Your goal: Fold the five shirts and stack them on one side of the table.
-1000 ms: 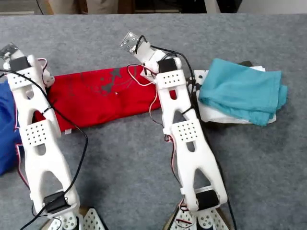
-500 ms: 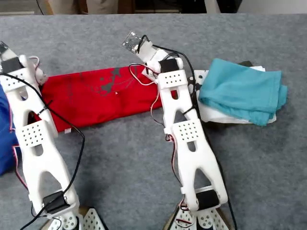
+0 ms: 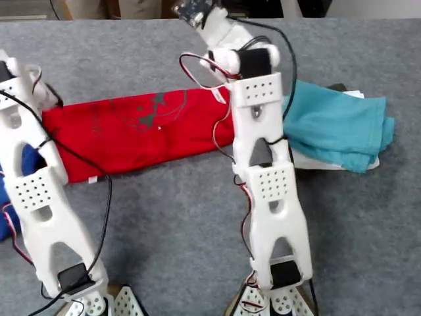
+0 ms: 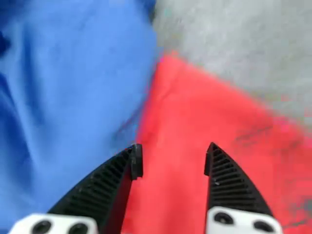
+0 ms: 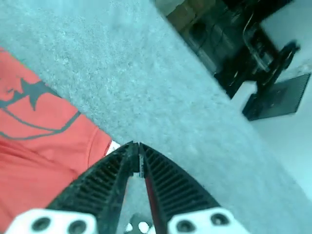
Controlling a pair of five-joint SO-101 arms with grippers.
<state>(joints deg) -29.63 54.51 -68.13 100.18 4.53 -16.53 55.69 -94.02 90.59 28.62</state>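
A red shirt [image 3: 131, 128], folded into a long strip, lies across the middle of the grey table [image 3: 164, 224]. My left gripper [image 4: 171, 160] is open just above that shirt's left end [image 4: 209, 117], beside a crumpled blue shirt [image 4: 63, 97]. My right gripper [image 5: 136, 150] is shut with nothing in it. It is raised over the table's far edge [image 3: 192, 9], past the red shirt's [image 5: 29, 161] right end. A folded teal shirt [image 3: 342, 131] tops a stack at the right, with a white shirt [image 3: 309, 161] under it.
The blue shirt [image 3: 5, 210] lies at the table's left edge, partly under the left arm [image 3: 39, 191]. The right arm [image 3: 270, 191] reaches across the stack's left side. Bare grey felt covers the near half of the table. Dark equipment [image 5: 253, 44] stands beyond the far edge.
The right arm has lifted off the red shirt's right end and swung toward the far edge. The left arm has shifted left to the shirt's left end.
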